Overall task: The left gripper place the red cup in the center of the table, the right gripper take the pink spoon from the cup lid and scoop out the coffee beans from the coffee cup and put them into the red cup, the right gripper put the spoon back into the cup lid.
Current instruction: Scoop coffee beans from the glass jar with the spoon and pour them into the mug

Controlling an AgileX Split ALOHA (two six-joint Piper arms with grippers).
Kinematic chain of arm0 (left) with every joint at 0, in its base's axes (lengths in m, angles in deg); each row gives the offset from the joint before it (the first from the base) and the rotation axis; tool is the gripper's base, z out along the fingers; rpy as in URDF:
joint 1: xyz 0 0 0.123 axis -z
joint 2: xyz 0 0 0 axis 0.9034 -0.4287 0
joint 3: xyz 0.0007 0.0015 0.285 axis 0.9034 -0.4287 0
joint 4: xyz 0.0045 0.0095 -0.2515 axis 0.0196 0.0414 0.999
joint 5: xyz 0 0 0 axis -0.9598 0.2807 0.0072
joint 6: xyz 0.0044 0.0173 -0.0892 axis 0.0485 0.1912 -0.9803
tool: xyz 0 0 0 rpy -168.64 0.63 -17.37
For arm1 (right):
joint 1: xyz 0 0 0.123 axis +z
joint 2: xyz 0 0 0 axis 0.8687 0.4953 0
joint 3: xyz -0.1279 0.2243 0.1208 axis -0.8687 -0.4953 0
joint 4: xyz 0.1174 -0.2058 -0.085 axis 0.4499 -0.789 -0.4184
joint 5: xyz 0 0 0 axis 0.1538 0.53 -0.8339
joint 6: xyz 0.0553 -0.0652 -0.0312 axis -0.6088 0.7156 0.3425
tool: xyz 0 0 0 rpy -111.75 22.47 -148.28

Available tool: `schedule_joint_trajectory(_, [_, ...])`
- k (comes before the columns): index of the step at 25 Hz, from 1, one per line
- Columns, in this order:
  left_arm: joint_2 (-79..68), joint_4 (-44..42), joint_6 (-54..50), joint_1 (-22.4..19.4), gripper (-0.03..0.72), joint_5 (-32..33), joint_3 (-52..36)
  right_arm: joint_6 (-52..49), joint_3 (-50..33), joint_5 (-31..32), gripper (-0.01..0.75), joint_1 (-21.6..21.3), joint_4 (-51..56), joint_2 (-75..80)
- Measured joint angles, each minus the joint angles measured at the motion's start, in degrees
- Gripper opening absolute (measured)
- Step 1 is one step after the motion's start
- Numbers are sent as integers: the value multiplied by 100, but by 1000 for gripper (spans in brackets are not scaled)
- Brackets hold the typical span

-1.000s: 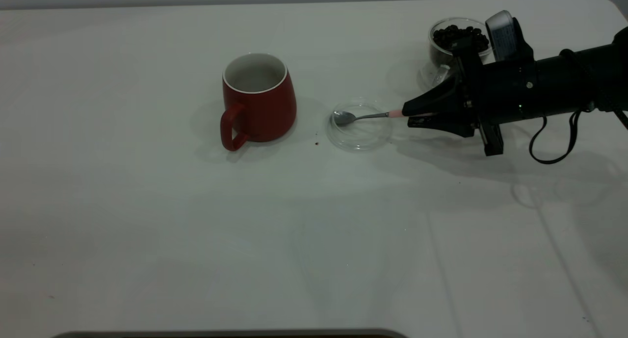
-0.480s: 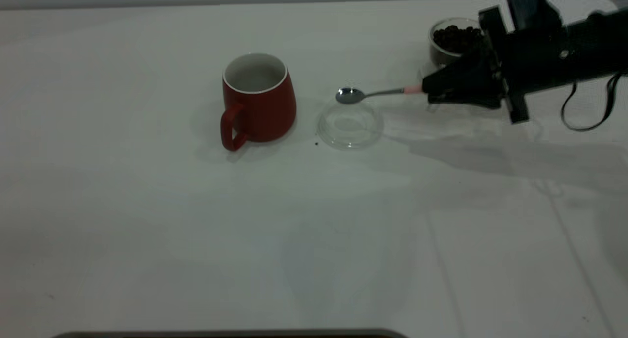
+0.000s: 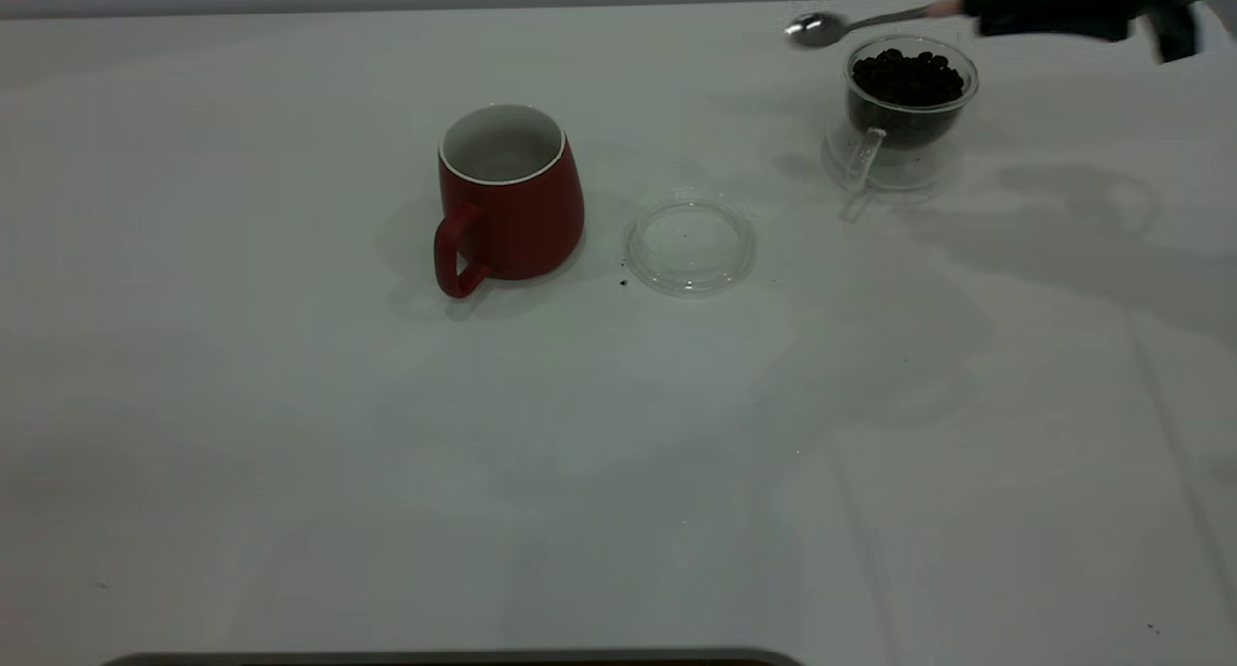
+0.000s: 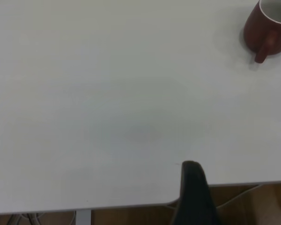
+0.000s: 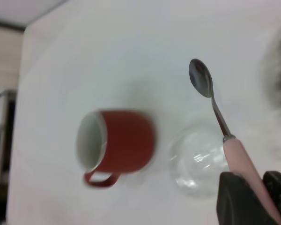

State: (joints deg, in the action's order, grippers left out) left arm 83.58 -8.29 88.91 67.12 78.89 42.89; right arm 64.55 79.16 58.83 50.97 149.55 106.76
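The red cup (image 3: 509,197) stands upright and empty near the table's middle, handle toward the front; it also shows in the right wrist view (image 5: 119,143) and the left wrist view (image 4: 268,29). The clear cup lid (image 3: 690,242) lies empty to its right. The glass coffee cup (image 3: 908,96) full of dark beans stands at the back right. My right gripper (image 3: 976,7) is shut on the pink spoon's handle (image 5: 246,166), high above the table; the empty bowl (image 3: 815,30) hangs just left of the coffee cup. My left gripper shows only one dark finger (image 4: 193,197) at the table edge.
A small dark crumb (image 3: 624,282) lies by the lid's front left. The white table (image 3: 387,434) stretches wide at the front and left.
My right gripper lifted the spoon out of the lid and carried it up and to the back right, to beside the coffee cup. The lid shifted slightly left and now lies empty.
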Motion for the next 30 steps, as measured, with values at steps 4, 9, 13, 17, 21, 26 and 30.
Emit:
schedule_joint_trajectory(4, [0, 0, 0, 0, 569, 0, 0, -418, 245, -349, 102, -277, -454, 0])
schedule_joint_trajectory(9, [0, 0, 0, 0, 569, 0, 0, -1212, 506, -892, 102, -311, -1184, 68])
schedule_joint_trajectory(13, [0, 0, 0, 0, 569, 0, 0, -1518, 731, -950, 102, -311, -1457, 278])
schedule_joint_trajectory(17, [0, 0, 36, 0, 569, 0, 0, -1589, 867, -862, 102, -311, -1482, 515])
schedule_joint_trajectory(21, [0, 0, 50, 0, 569, 0, 0, -1595, 891, -682, 102, -311, -1361, 661])
schedule_joint_trajectory(26, [0, 0, 45, 0, 569, 0, 0, -1472, 891, -413, 102, -311, -1015, 842])
schedule_joint_trajectory(30, [0, 0, 45, 0, 569, 0, 0, -1287, 891, -164, 102, -357, -640, 955])
